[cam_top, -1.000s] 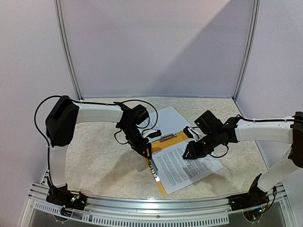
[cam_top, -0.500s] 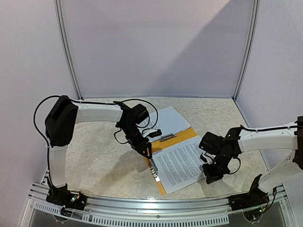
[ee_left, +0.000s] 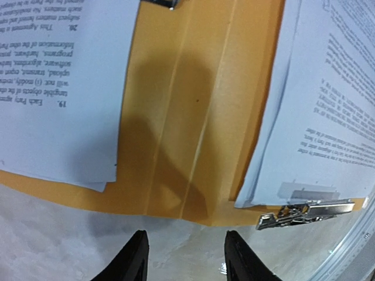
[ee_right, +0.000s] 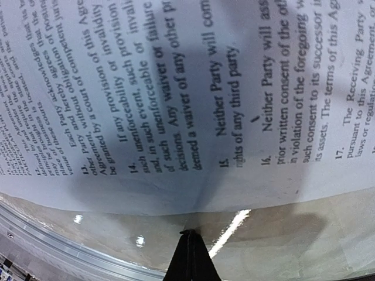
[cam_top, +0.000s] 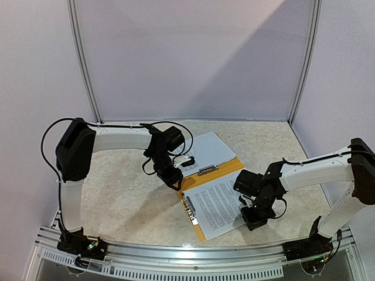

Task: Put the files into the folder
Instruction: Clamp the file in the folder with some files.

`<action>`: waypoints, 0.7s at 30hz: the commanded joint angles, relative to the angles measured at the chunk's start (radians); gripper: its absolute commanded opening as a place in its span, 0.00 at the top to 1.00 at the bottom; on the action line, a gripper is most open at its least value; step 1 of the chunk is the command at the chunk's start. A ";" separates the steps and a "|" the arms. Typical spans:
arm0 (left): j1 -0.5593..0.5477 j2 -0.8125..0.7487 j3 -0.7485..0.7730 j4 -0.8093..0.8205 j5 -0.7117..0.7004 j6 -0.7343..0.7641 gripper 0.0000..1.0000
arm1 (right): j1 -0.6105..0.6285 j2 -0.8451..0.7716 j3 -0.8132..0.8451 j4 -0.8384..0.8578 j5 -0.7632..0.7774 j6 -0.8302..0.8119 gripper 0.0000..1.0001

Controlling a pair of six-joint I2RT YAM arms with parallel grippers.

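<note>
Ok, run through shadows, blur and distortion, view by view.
Top external: soft and grainy, with a diagonal shade band across the back wall. Left wrist: a dark shadow falls on the folder, and fisheye curves the lower right corner. Right wrist: broad shadows cross the files, and the print bends and blurs toward the left.

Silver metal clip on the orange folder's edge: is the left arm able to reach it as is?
Probably yes. The left gripper is open just off the orange-yellow plastic folder's edge, and the silver metal clip lies uncovered right beside it. Nothing sits between them.
</note>
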 commanded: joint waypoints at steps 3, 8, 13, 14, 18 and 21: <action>0.009 0.012 0.007 -0.009 -0.145 -0.006 0.54 | 0.013 0.032 -0.005 0.152 0.048 0.058 1.00; 0.008 0.015 -0.021 0.004 -0.151 -0.001 0.54 | 0.013 0.038 0.010 0.158 0.091 0.060 1.00; 0.006 0.045 -0.010 -0.005 -0.145 -0.004 0.54 | 0.014 0.054 0.034 0.164 0.118 0.048 1.00; 0.006 0.045 -0.008 -0.007 -0.147 -0.003 0.54 | 0.013 0.058 0.038 0.160 0.121 0.047 1.00; 0.006 0.042 -0.011 -0.005 -0.150 0.001 0.54 | 0.014 0.057 0.048 0.149 0.126 0.035 1.00; 0.006 0.042 -0.011 -0.004 -0.143 0.001 0.54 | 0.013 0.056 0.052 0.146 0.122 0.030 1.00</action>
